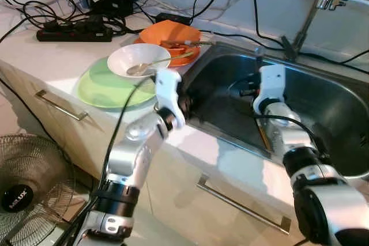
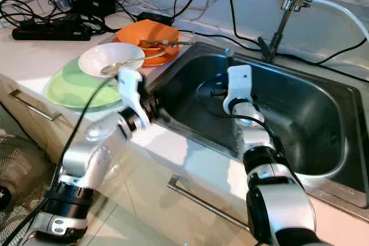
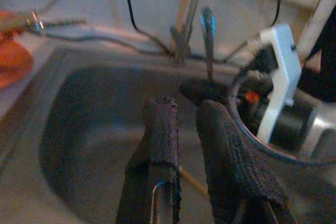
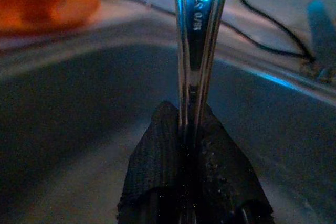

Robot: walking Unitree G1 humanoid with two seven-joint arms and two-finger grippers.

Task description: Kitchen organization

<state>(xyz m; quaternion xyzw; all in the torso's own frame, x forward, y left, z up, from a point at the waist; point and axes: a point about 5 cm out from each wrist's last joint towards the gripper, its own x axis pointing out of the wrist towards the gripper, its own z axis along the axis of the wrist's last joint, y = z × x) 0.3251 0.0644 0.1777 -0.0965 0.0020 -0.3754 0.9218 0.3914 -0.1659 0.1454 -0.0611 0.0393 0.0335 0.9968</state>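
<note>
Steel sink [image 1: 323, 113], smooth and rounded, holds both arms. The right gripper [image 4: 191, 145] pinches a polished metal utensil handle [image 4: 198, 35]; the left gripper [image 3: 191, 129] looks nearly closed, seemingly empty. Four dishes on the tabletop [image 1: 34, 56]: green plate [image 1: 101, 90], white bowl [image 1: 138, 59], orange plate [image 1: 170, 33], orange bowl.

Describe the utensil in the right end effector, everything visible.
The metal utensil handle is shiny steel, slim, widening away from the grip, with stamped lettering partly readable. It stands straight out from the right end effector, pinched between both black fingers, over the steel sink basin. In the left wrist view it points upward. Its working end is hidden, so spoon or fork is unclear.
</note>
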